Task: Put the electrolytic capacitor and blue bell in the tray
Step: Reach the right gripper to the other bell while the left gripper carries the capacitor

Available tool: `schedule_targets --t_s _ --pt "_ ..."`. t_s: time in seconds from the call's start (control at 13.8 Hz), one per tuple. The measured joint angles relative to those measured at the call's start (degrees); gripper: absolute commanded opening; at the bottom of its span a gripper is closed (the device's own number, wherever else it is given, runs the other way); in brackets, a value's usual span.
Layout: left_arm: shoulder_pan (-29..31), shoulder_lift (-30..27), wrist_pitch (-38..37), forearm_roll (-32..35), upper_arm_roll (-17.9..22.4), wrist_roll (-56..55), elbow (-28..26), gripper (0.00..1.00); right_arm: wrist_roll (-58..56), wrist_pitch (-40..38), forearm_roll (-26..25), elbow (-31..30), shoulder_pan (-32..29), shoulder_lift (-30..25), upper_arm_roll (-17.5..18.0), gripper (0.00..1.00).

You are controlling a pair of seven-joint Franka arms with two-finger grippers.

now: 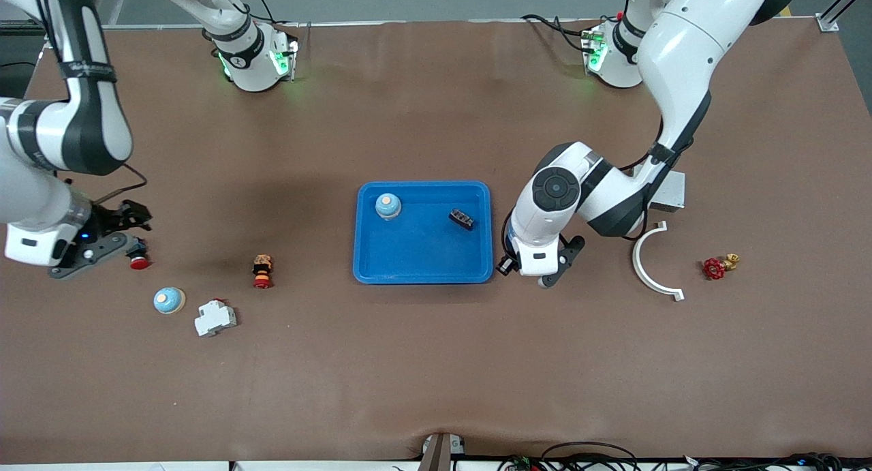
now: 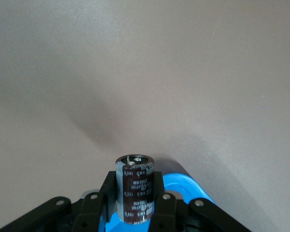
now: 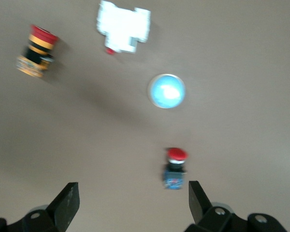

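Note:
The blue tray [image 1: 422, 270] lies mid-table. In it sit one blue bell [image 1: 387, 206] and a small black part [image 1: 461, 219]. A second blue bell [image 1: 169, 300] lies on the table toward the right arm's end and also shows in the right wrist view [image 3: 167, 91]. My left gripper [image 1: 538, 270] hangs low beside the tray's rim at the left arm's end. In the left wrist view it [image 2: 135, 193] is shut on the dark electrolytic capacitor [image 2: 135, 188], with the tray rim [image 2: 183, 186] just under it. My right gripper [image 1: 122, 229] is open [image 3: 134, 203] over a red push button [image 3: 175, 168].
A white breaker [image 1: 215, 317] and a red-and-yellow stop button [image 1: 262, 271] lie near the second bell. The red push button [image 1: 138, 258] lies by the right gripper. A grey metal box [image 1: 671, 190], a white curved piece [image 1: 650, 263] and a red valve [image 1: 715, 268] lie toward the left arm's end.

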Motion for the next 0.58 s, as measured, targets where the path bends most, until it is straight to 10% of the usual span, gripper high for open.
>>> schedule_targets --t_s 0.58 --pt "0.46 -0.22 -0.25 0.00 0.10 -0.44 0.26 0.00 -4.59 14.21 2.31 -2.79 -2.63 10.23 1.47 1.00"
